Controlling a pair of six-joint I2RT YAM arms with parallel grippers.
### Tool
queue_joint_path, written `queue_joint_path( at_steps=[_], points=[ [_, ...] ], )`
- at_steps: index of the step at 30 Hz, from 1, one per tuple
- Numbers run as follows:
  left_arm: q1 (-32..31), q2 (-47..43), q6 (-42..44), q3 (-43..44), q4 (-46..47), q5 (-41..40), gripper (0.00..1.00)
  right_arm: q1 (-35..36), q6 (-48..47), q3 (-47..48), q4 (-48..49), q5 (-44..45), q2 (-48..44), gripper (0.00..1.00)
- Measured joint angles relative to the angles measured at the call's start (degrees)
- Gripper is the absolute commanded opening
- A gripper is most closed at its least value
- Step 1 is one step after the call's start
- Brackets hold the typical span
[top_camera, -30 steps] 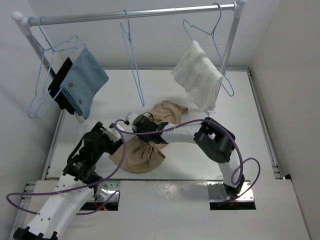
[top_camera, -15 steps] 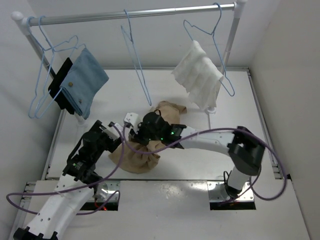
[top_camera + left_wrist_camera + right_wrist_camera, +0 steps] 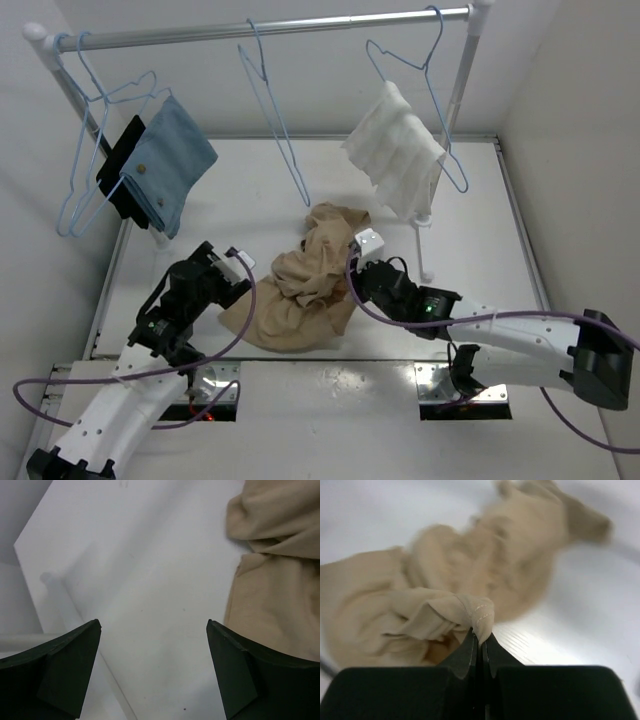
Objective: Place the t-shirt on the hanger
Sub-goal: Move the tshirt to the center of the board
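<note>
Right gripper [image 3: 481,639] — closed tight on a fold of crumpled tan cotton t-shirt [image 3: 300,300]; bare light-blue wire hanger [image 3: 292,165] hangs beyond, up-left. Left gripper [image 3: 153,626] — spread, empty.

We find the t-shirt [image 3: 300,290] heaped mid-tabletop [image 3: 470,220], the left gripper [image 3: 152,626] just to its left and the right gripper [image 3: 481,636] at its right edge. Behind, the hanger [image 3: 275,120] hangs from the rail [image 3: 300,25], between the left-hand cloth [image 3: 170,160] and the right-hand cloth [image 3: 400,150].

Bright, even light, soft shadows all round.
The right wrist view blurs the t-shirt [image 3: 510,555]; glare streaks the surface [image 3: 535,650] beside it.
</note>
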Motion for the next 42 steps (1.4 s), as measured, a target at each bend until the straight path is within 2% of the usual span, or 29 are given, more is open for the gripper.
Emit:
queue_joint_path(
  at_steps=[3,4,5,7,9,11,14,17,22,26,27,29,30,32,33,36,39,41,42],
  points=[
    [0.0,1.9,3.4,0.0,0.0,6.1,0.92,-0.6,9.0,-1.4,-7.2,11.5,0.0,0.0],
    [0.0,3.0,4.5,0.3,-0.2,8.3,0.92,-1.1,12.3,-1.2,-9.9,14.7,0.7,0.04],
    [0.0,4.6,5.8,0.9,-0.3,10.6,0.92,-1.7,15.6,-0.7,-13.1,17.5,1.8,0.26],
    [0.0,8.9,7.5,3.0,-0.6,14.4,0.92,-3.2,25.0,1.2,-20.6,22.3,5.6,0.57],
    [-0.3,14.4,9.0,6.1,-0.6,17.1,0.92,-4.6,33.0,2.6,-27.7,25.2,10.1,0.78],
    [-1.0,20.4,10.4,9.7,0.0,19.1,0.95,-5.7,38.8,2.7,-33.7,26.2,13.3,0.83],
    [-3.7,30.1,12.9,14.8,0.1,20.9,0.98,-6.0,43.5,2.7,-38.0,26.9,14.1,0.84],
    [-7.6,37.0,14.5,19.1,1.1,22.7,1.0,-5.8,44.2,3.0,-38.4,27.8,11.1,0.83],
    [-14.8,42.9,17.4,21.0,4.3,26.0,1.0,-5.1,35.1,3.0,-30.5,26.4,2.2,0.82],
    [-19.0,45.9,20.5,16.7,8.3,27.8,1.0,-5.2,29.7,0.2,-23.0,22.9,-1.2,0.82],
    [-19.7,47.1,20.9,15.2,9.5,27.7,0.96,-5.2,29.0,-1.3,-21.2,21.7,-1.7,0.82],
    [-20.6,49.9,21.6,12.5,12.8,27.1,0.8,-5.4,27.5,-4.5,-18.1,19.3,-2.3,0.82],
    [-20.8,51.3,21.8,11.7,14.2,26.6,0.61,-5.6,27.2,-5.6,-17.1,18.3,-2.2,0.82],
    [-20.8,53.2,22.3,10.9,16.4,25.4,0.35,-5.6,27.1,-6.5,-15.6,17.2,-1.4,0.82],
    [-20.8,53.7,22.8,10.9,17.4,24.8,0.18,-5.6,27.6,-6.5,-14.8,17.0,-0.5,0.82],
    [-20.2,53.6,23.1,11.4,19.3,23.6,0.06,-5.9,29.0,-6.5,-12.9,16.7,3.0,0.82],
    [-19.5,52.7,22.9,11.6,19.4,22.6,0.06,-6.2,29.9,-6.5,-10.7,15.7,6.6,0.8],
    [-19.1,50.7,22.6,11.6,18.7,22.1,0.19,-6.6,30.2,-6.4,-8.8,15.2,9.6,0.77],
    [-19.1,49.8,22.4,11.6,18.5,22.0,0.3,-6.9,30.3,-6.3,-8.3,14.7,11.0,0.73]
  ],
)
